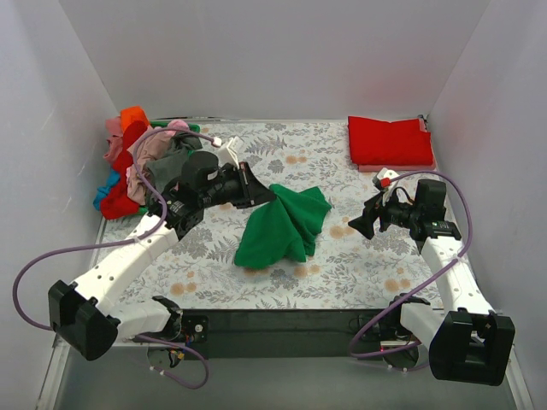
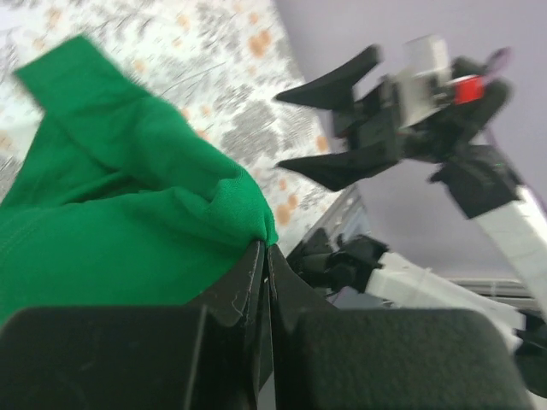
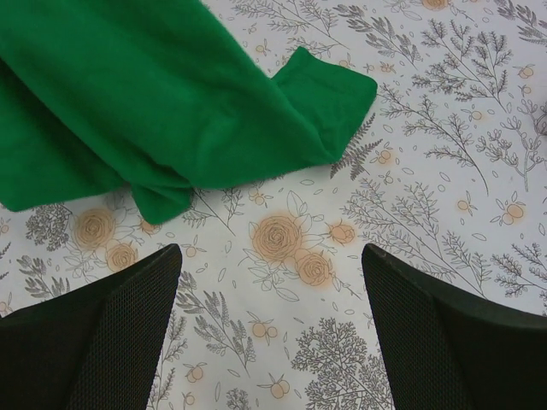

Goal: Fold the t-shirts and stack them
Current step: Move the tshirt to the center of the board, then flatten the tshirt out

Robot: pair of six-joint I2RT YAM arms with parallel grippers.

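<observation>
Grip on the green t-shirt (image 1: 284, 226) by the left gripper (image 1: 261, 195), fingers pressed together over a bunched far-left edge of the fabric. Rest of that shirt crumpled and spread toward the near side on the grey-white floral cloth (image 1: 342, 265), about mid-scene, one short sleeve pointing right. Just right of it, apart from the fabric, the right gripper (image 1: 359, 224), fingers spread wide with nothing between them, only printed cloth under the gap; aimed left toward the shirt's right edge. At the far right corner, a folded red t-shirt (image 1: 390, 141), flat and squared, with a thin pink edge showing beneath its near side. At the far left corner, a loose heap of t-shirts (image 1: 137, 166): orange, pink, red, grey and a bit of blue, tangled together, partly behind the purple cable (image 1: 171, 137) looping over the left arm (image 1: 128, 256). Left arm stretched from its near-left base toward the far right, up to the green shirt; right arm (image 1: 449, 265) bent inward from its near-right base, wrist turned left, well short of the folded red one
</observation>
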